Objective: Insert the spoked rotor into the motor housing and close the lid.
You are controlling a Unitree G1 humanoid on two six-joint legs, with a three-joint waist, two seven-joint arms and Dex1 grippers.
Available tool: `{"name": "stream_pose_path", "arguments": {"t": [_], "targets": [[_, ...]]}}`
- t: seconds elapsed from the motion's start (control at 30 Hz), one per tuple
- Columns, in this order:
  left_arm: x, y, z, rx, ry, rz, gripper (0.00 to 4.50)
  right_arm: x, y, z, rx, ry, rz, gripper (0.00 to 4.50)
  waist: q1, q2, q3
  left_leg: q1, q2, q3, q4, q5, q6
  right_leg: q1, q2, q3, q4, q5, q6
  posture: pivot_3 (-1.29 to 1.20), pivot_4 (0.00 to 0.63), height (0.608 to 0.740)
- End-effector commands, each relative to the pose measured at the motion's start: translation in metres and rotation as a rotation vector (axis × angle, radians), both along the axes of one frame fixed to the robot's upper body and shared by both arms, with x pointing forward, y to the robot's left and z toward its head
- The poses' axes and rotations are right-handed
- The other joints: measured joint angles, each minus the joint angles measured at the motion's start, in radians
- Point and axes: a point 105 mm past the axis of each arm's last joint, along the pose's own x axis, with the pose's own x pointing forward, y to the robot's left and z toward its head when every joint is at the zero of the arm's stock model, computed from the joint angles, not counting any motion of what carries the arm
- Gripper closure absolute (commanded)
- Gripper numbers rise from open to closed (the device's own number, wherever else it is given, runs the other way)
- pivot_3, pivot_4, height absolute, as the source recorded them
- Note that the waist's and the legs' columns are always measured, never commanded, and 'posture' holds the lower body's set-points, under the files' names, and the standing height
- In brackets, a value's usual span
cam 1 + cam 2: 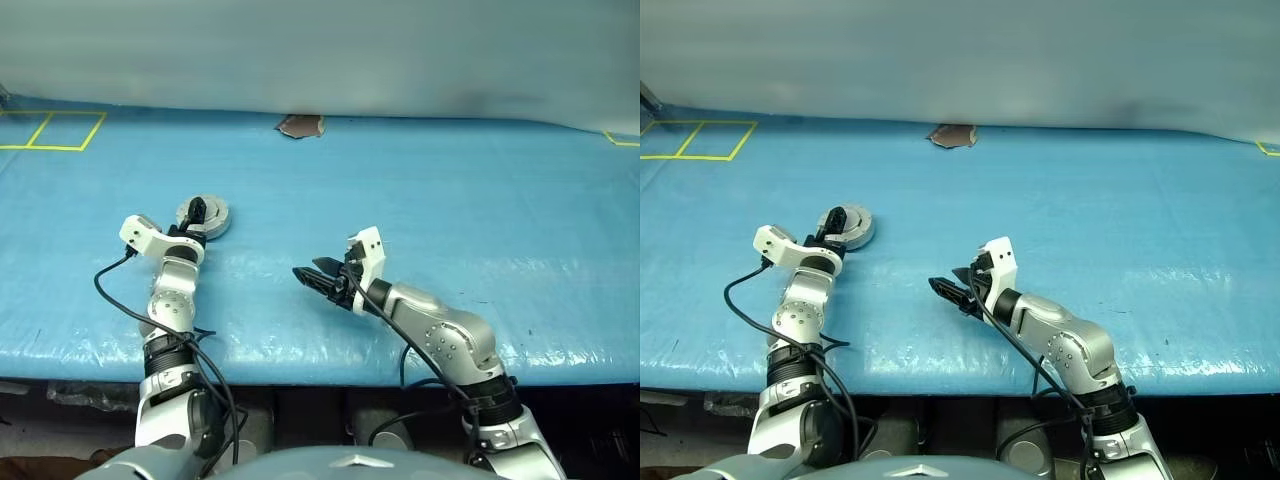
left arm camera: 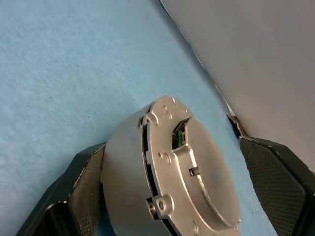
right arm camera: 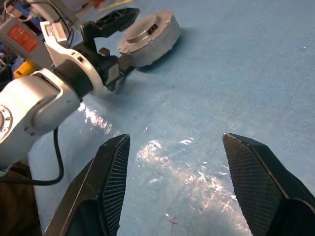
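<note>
The motor housing (image 1: 217,219) stands on the blue table at the left, a closed round silver body. The lid (image 2: 194,162) seems to sit on it, as a plain silver face with screw bosses and a small notch. The spoked rotor is hidden. My left gripper (image 1: 198,213) is open and straddles the housing: one finger (image 2: 86,187) lies against its side, while the other finger (image 2: 275,182) stands clear of it. My right gripper (image 1: 312,270) hovers low over bare table to the right of the housing. It is open, with nothing between its fingers.
A brown torn patch (image 1: 300,126) lies at the table's far edge below the grey backdrop. Yellow tape lines (image 1: 50,130) mark the far left corner. The table's front edge (image 1: 320,375) runs just below both arms. A black cable (image 1: 115,300) loops off the left forearm.
</note>
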Motion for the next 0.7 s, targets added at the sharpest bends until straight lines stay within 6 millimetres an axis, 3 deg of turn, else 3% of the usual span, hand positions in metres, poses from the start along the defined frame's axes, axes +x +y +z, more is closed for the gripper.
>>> {"name": "stream_pose_path", "arguments": {"t": [0.03,0.1,0.2,0.27,0.33,0.43,0.5,0.6,0.7], "targets": [[-0.009,0.006,-0.002,0.241,0.106,-0.069,0.04,0.001,0.003,0.014,0.019,-0.070,0.012,1.33,-0.001,0.000,0.000,0.000,0.000,0.000,0.000,0.000,0.000,0.000,0.000,0.000,0.000,0.000,0.000,0.00,0.150,0.740],[-0.013,0.010,-0.002,0.340,0.148,-0.082,0.04,0.002,0.002,0.015,0.021,-0.073,0.012,1.33,0.000,0.000,0.000,0.000,0.000,0.000,0.000,0.000,0.000,0.000,0.000,0.000,0.000,0.000,0.000,0.00,0.150,0.740],[-0.021,0.036,0.007,0.483,0.187,0.062,0.04,0.003,0.000,0.016,0.017,-0.095,0.011,1.33,0.002,0.000,0.000,0.001,0.000,0.000,0.000,0.000,0.000,0.000,0.000,0.000,0.000,-0.001,-0.001,0.00,0.150,0.740],[-0.024,0.056,0.025,0.592,0.152,0.216,0.04,0.006,-0.005,0.016,-0.007,-0.139,-0.010,1.33,0.006,0.000,0.000,0.001,0.000,0.000,0.000,0.000,0.000,0.000,0.000,0.001,0.000,-0.002,-0.004,0.00,0.150,0.740],[-0.024,0.059,0.050,0.671,0.050,0.294,0.04,0.009,-0.010,0.018,-0.040,-0.218,-0.036,1.33,0.014,0.000,0.000,0.001,0.000,0.000,0.000,0.000,-0.001,-0.001,0.000,0.001,0.000,-0.002,-0.004,0.00,0.150,0.740],[-0.016,0.032,0.088,0.740,-0.182,0.231,0.04,0.011,-0.020,0.025,-0.055,-0.330,-0.049,1.33,0.031,-0.001,0.000,-0.001,0.000,0.000,0.000,0.000,-0.001,-0.001,0.000,0.000,-0.001,-0.001,-0.004,0.00,0.150,0.740],[-0.011,0.006,0.100,0.753,-0.301,0.097,0.04,0.012,-0.029,0.031,-0.069,-0.396,-0.072,1.33,0.042,-0.001,0.000,-0.001,-0.001,0.000,0.000,0.000,-0.001,-0.001,-0.001,0.000,-0.002,-0.001,-0.004,0.00,0.150,0.740],[-0.010,-0.047,0.109,0.755,-0.454,-0.210,0.04,0.009,-0.042,0.035,-0.098,-0.433,-0.062,1.33,0.043,-0.001,0.000,-0.002,-0.002,0.001,0.000,0.000,-0.001,0.000,-0.002,0.000,-0.003,-0.001,-0.003,0.00,0.150,0.740],[-0.019,-0.095,0.105,0.776,-0.539,-0.525,0.04,0.005,-0.054,0.035,-0.140,-0.438,-0.047,1.33,0.038,-0.001,0.000,-0.001,-0.002,0.001,0.000,0.000,-0.001,0.001,-0.002,0.000,-0.004,-0.001,-0.003,0.00,0.150,0.740]]}}
